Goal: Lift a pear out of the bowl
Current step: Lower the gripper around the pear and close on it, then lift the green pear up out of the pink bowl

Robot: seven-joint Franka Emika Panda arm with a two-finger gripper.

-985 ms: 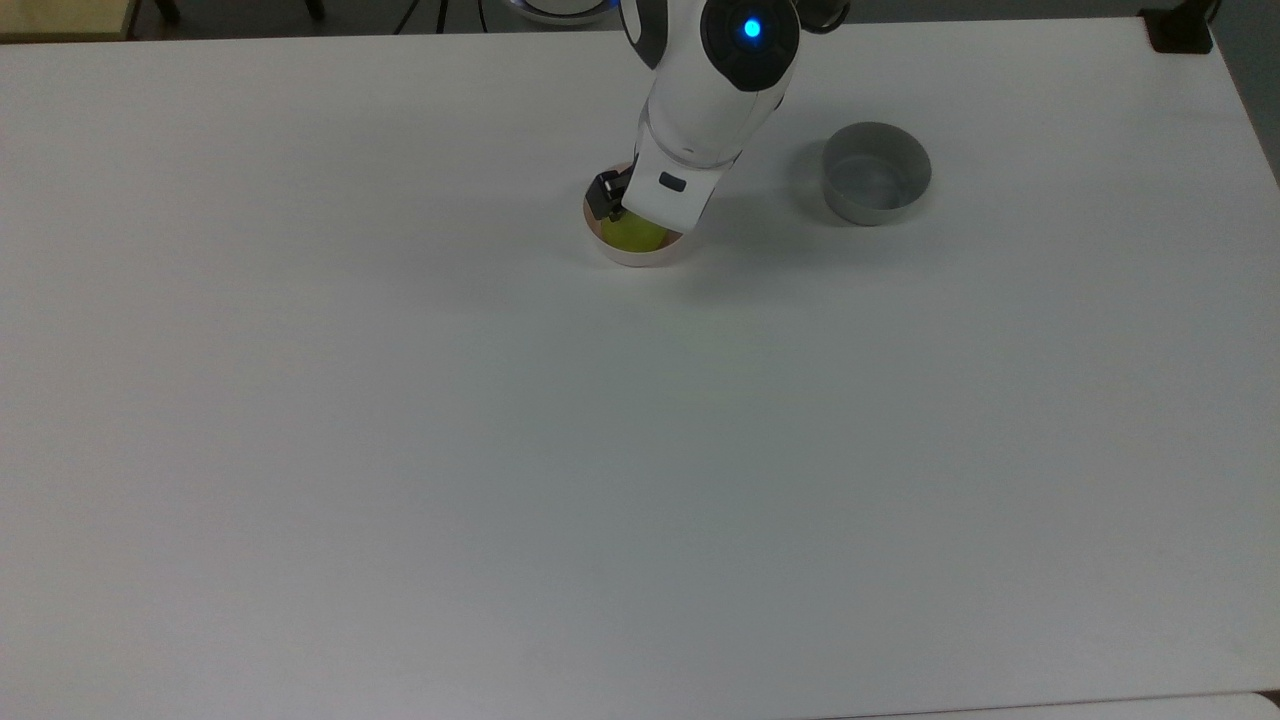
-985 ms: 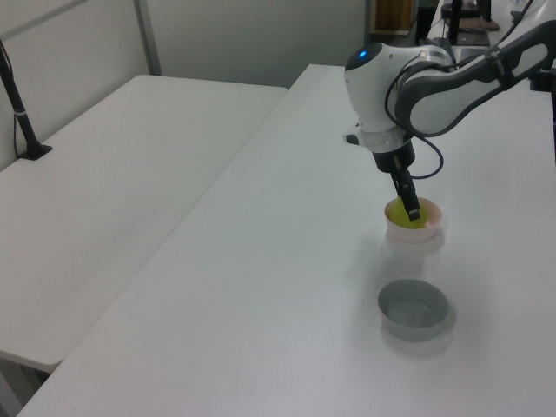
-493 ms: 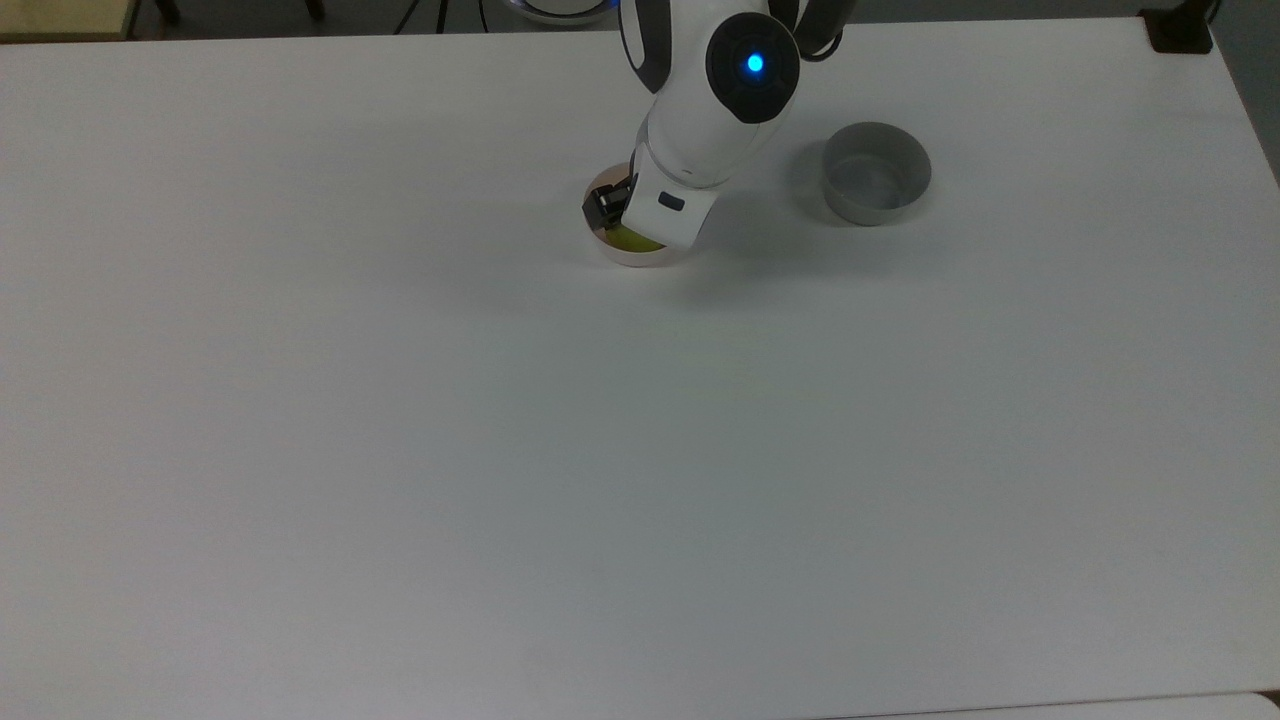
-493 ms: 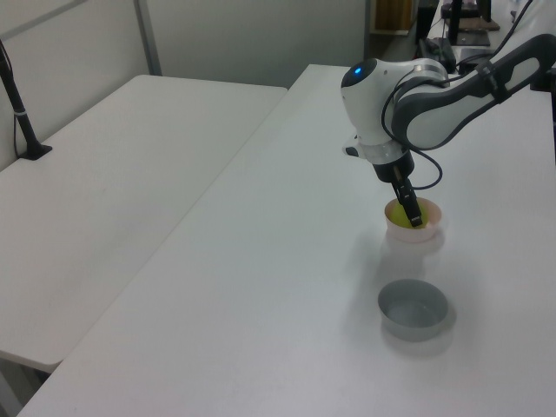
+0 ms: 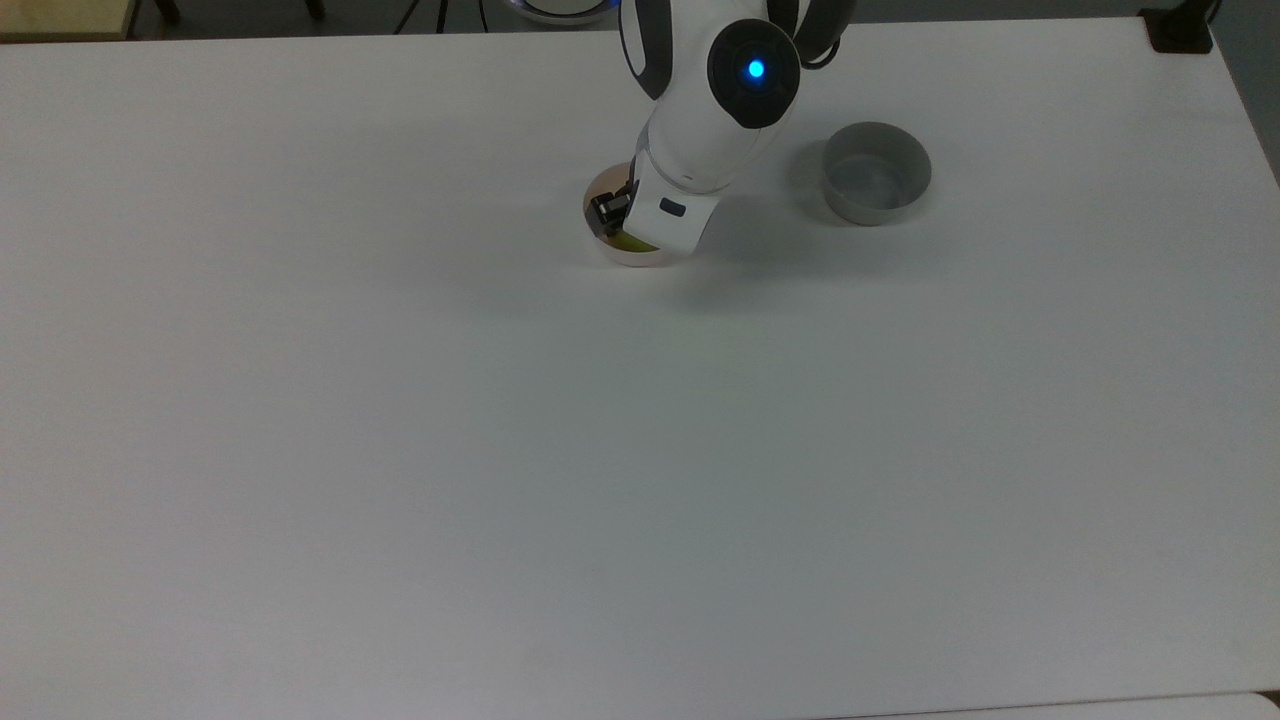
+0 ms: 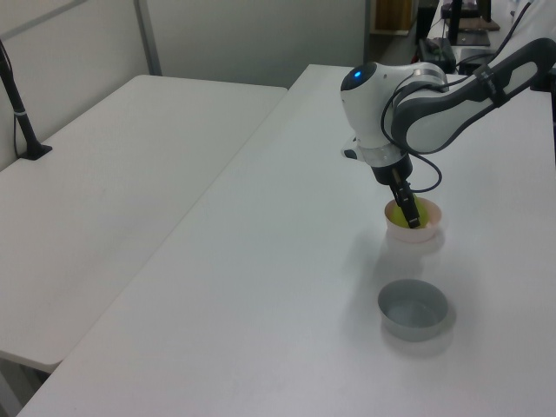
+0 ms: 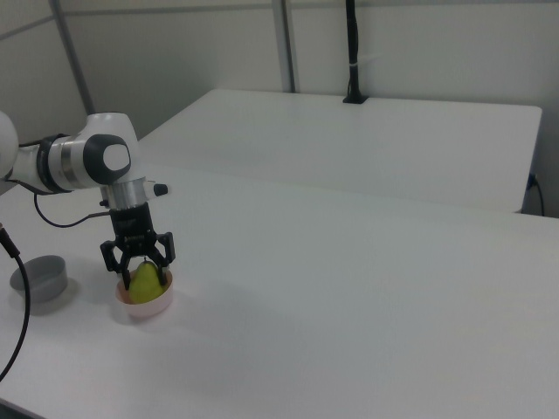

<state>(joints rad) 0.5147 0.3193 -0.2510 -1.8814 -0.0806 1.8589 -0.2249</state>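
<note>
The yellow-green pear [image 7: 146, 280] stands upright in the pale pink bowl [image 7: 145, 307] near the right view's left edge. My gripper [image 7: 139, 264] is lowered over it and open, with one black finger [image 7: 110, 256] on each side of the pear's upper half. In the top view the wrist covers most of the bowl [image 5: 640, 260]; a sliver of the pear [image 5: 630, 240] shows beside the gripper [image 5: 617, 216]. In the left view the gripper [image 6: 408, 217] reaches into the bowl [image 6: 417, 238] next to the pear [image 6: 397, 218].
A grey straight-walled bowl [image 5: 876, 184] stands apart from the pink one on the white table, at the top view's right; it is also the grey bowl [image 6: 414, 310] nearer the left view's bottom and the grey bowl [image 7: 39, 278] at the right view's left edge. A second white table [image 7: 367, 140] lies beyond.
The arm has lowered, bringing the gripper deeper into the pink bowl around the pear. The wrist now hides more of the pear in the top view. Both bowls stayed in place.
</note>
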